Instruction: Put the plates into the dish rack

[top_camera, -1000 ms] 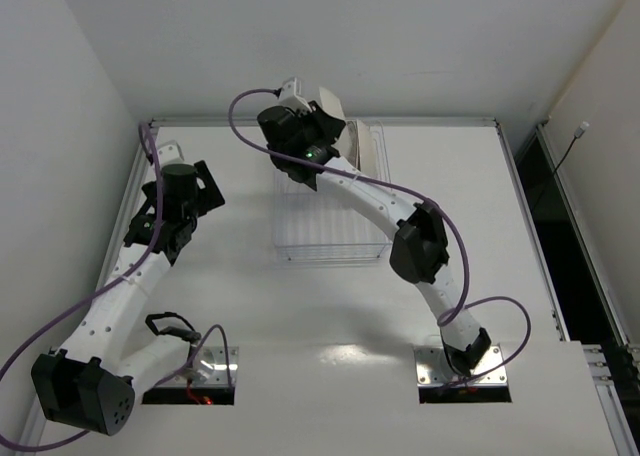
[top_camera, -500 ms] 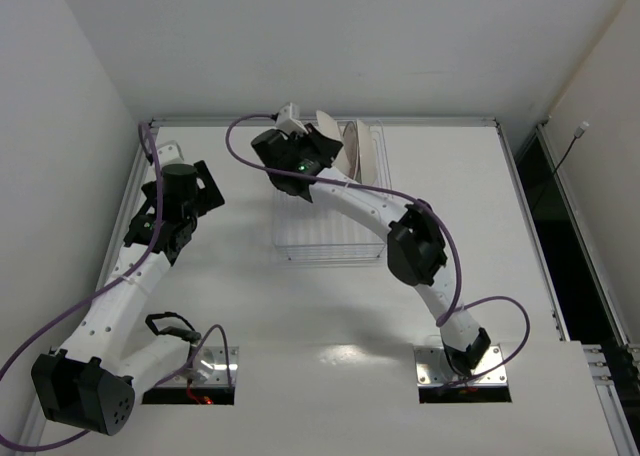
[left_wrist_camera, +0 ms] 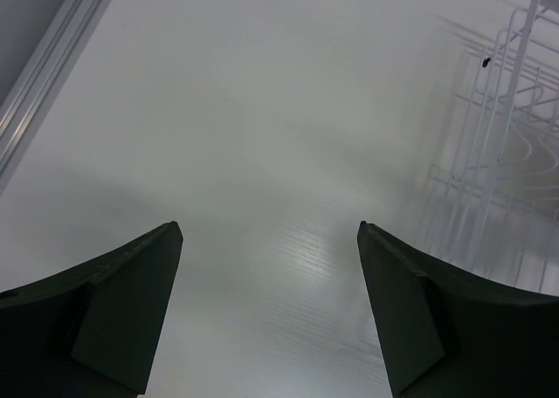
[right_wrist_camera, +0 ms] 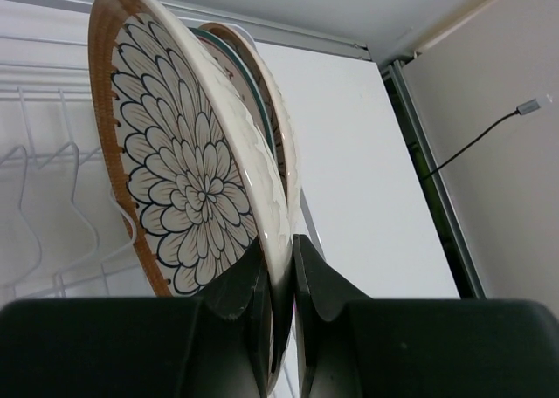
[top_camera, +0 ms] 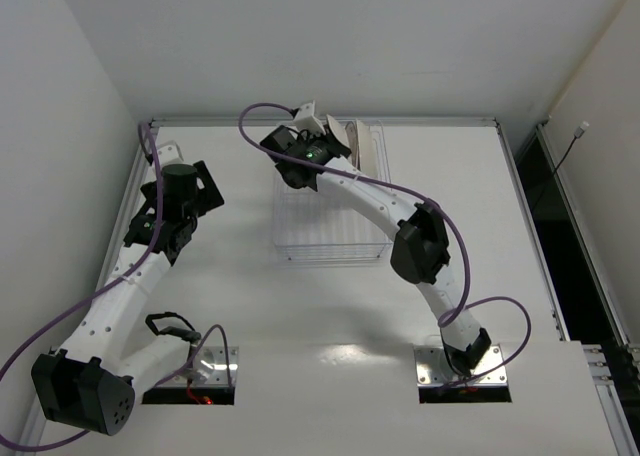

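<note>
Only the right arm [top_camera: 415, 241] has shifted, settling the brown-rimmed plate [right_wrist_camera: 188, 180] toward the far end of the dish rack [top_camera: 330, 231]. Left gripper [left_wrist_camera: 266, 232]: spread wide, empty, parked over the table [left_wrist_camera: 262, 110], clear of the work. Right gripper [right_wrist_camera: 278, 258]: pinching that plate's rim, edge-up for slotting beside a standing plate [right_wrist_camera: 278, 127].

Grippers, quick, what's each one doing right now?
Left gripper: open, holding nothing.
Right gripper: closed on the rim of a brown-rimmed plate.
</note>
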Controlling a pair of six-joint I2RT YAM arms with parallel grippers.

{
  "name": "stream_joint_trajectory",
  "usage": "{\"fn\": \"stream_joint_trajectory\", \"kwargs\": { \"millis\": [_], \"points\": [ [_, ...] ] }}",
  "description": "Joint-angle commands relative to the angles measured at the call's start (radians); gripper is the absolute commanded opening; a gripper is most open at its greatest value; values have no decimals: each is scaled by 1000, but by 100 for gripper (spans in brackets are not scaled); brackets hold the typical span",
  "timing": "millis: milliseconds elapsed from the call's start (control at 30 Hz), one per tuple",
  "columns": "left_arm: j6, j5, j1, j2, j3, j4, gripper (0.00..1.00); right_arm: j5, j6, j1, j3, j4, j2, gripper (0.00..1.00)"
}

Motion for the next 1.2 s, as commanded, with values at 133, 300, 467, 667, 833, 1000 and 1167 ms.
{"fn": "stream_joint_trajectory", "kwargs": {
  "millis": [133,300,467,667,833,1000,1167],
  "points": [
    [-9,-21,7,-25,-2,19,80,-41,184,-32,27,-99,34,0],
    [-9,-21,7,-25,-2,19,80,2,228,-41,37,-148,31,0],
    [-9,-21,7,-25,-2,19,80,17,228,-50,92,-166,8,0],
    [-9,-12,7,-25,-2,19,80,26,186,-70,140,-176,41,0],
    [-9,-12,7,-25,-2,19,80,92,27,-49,150,-64,81,0],
    [-9,-3,7,-25,-2,19,80,195,-176,-40,129,103,118,1],
    [-9,-3,7,-25,-2,19,80,371,-641,-30,-68,607,86,0]
  ]
}}
